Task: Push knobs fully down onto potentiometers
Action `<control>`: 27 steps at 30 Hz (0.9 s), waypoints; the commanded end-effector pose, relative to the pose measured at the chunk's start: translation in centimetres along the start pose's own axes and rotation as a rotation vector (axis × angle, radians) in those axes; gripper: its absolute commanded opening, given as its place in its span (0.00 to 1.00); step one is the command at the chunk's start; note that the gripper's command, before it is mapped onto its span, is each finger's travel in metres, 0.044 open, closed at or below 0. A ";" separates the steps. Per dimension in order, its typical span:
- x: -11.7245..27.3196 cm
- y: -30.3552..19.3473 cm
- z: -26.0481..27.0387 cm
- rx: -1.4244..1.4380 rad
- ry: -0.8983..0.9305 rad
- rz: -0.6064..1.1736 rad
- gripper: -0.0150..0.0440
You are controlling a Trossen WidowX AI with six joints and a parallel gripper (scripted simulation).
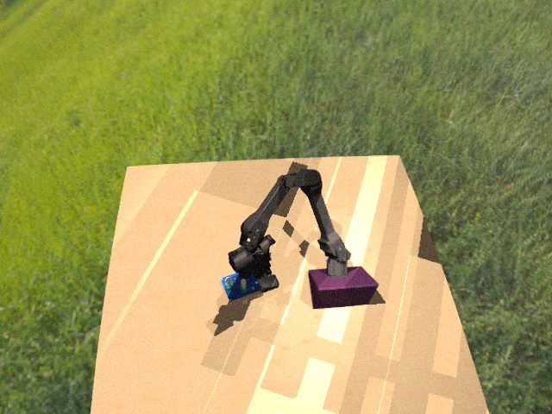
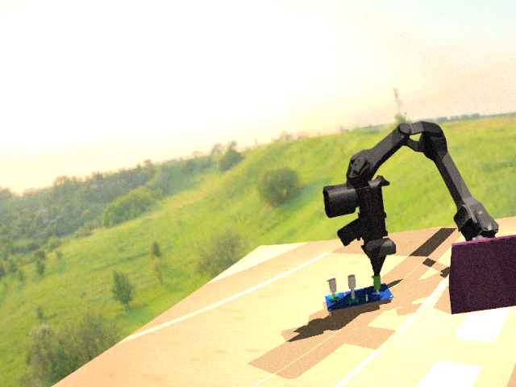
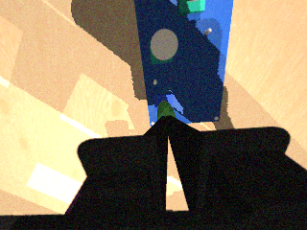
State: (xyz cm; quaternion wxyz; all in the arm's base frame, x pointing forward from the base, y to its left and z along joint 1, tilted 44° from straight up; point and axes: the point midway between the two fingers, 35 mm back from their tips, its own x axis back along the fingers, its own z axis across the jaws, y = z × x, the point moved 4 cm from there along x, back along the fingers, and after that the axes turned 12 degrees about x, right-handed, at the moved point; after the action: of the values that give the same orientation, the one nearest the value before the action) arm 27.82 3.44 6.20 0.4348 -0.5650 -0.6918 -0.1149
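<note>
The black arm (image 1: 263, 211) is rising from a purple block (image 1: 343, 294) on the bench (image 1: 169, 348), arching over and reaching down to a blue board (image 1: 242, 291), which it is partly covering, while grass (image 1: 276, 80) is stretching beyond the bench.

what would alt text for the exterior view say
A black robot arm bends down over a blue circuit board, its closed tool at the top of a green part; two pale knobs stand upright nearby on the board.
</note>
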 end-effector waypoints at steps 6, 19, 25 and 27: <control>-0.7 0.0 -0.1 -0.005 -0.001 0.004 0.25; -0.9 0.0 -0.1 -0.005 -0.001 0.004 0.25; -0.9 0.0 -0.1 -0.005 -0.001 0.004 0.25; -1.0 0.0 -0.1 -0.005 -0.001 0.004 0.25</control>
State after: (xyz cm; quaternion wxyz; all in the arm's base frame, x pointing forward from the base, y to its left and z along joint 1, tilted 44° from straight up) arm 27.75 3.33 6.03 0.4356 -0.5625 -0.6936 -0.1128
